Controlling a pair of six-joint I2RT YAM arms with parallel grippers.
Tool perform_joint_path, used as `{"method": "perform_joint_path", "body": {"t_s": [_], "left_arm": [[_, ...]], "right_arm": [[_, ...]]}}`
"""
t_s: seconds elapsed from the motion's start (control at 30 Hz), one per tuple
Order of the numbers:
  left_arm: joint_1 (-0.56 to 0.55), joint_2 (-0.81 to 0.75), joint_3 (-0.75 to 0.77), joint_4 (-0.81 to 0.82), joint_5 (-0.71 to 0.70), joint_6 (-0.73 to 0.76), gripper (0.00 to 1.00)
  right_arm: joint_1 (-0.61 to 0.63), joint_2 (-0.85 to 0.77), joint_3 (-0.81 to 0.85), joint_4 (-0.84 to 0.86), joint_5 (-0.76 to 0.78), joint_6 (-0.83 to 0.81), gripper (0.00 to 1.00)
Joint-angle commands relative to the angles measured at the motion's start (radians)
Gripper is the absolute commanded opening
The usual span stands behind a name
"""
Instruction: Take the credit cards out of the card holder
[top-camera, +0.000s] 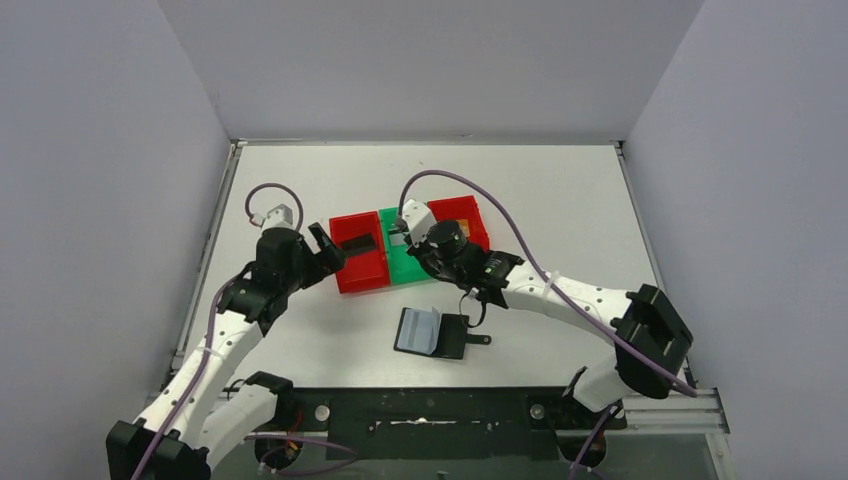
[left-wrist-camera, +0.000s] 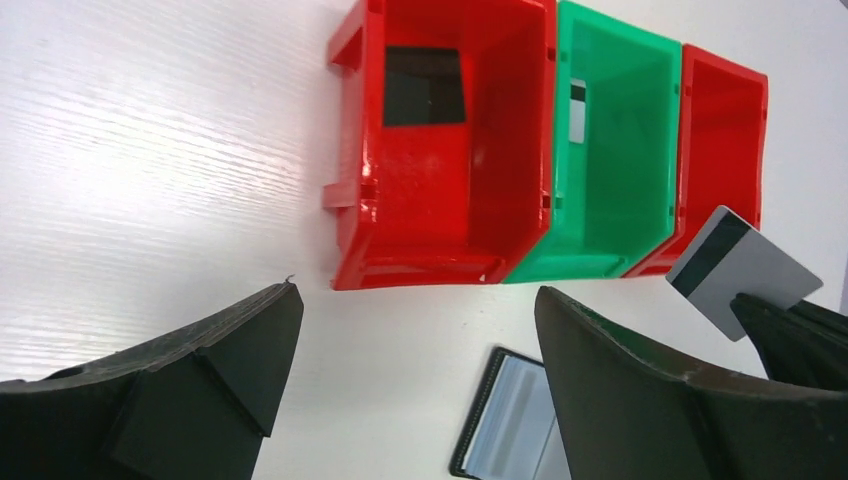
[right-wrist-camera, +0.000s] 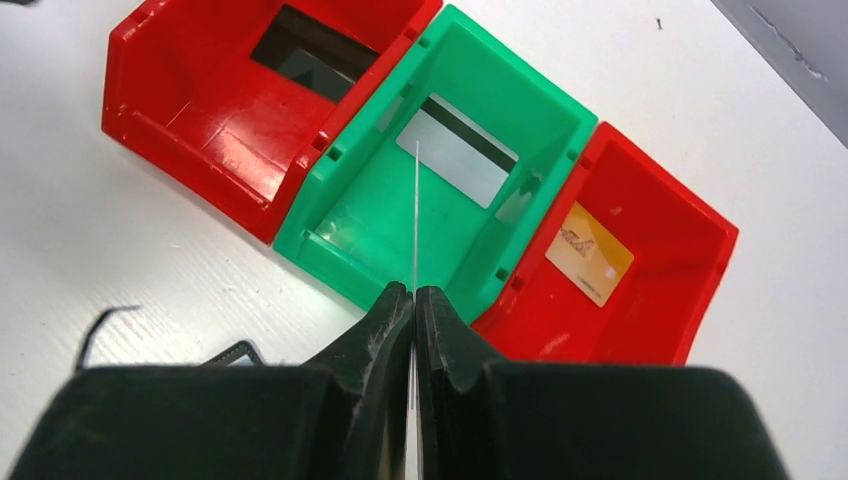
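On the left of the white table (top-camera: 560, 180), the left gripper (left-wrist-camera: 415, 300) stands at 9 o'clock of the left red bin (left-wrist-camera: 500, 130), jaws wide apart w/ nothing between them. A black card (left-wrist-camera: 424, 87) lies at the far end of this bin. Next comes the green bin (left-wrist-camera: 650, 130), w/ a second grey card (right-wrist-camera: 460, 152) on its floor. The right gripper (right-wrist-camera: 414, 292) hangs above the near edge of this bin, fingers pressed together on a silver-grey card (left-wrist-camera: 745, 268), seen edge-on from its own wrist cam. The card holder (top-camera: 430, 333) lies open on the table at 6 o'clock of the green bin, apart from both grippers. At 3 o'clock, touching the green bin, the right red bin (right-wrist-camera: 690, 290) keeps an orange-gold card (right-wrist-camera: 590, 254) flat inside.
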Motion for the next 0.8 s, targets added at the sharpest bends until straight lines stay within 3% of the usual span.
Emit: {"method": "perform_joint_path", "body": {"t_s": [0.0,0.4,0.77], "left_arm": [[0.024,-0.069,0.031,-0.059,-0.098,0.083,0.88],[0.025,-0.163,0.041,-0.058,-0.238,0.216,0.91],[0.023,-0.232,0.011,-0.039,-0.274,0.202,0.93]], "right_arm": [[-0.037,0.069,0.103,0.030,-0.091,-0.112,0.00],[-0.102,0.304,0.310,-0.071,-0.176,-0.271,0.00],[-0.129,0.478,0.494,-0.203,-0.182,-0.461,0.02]]}}
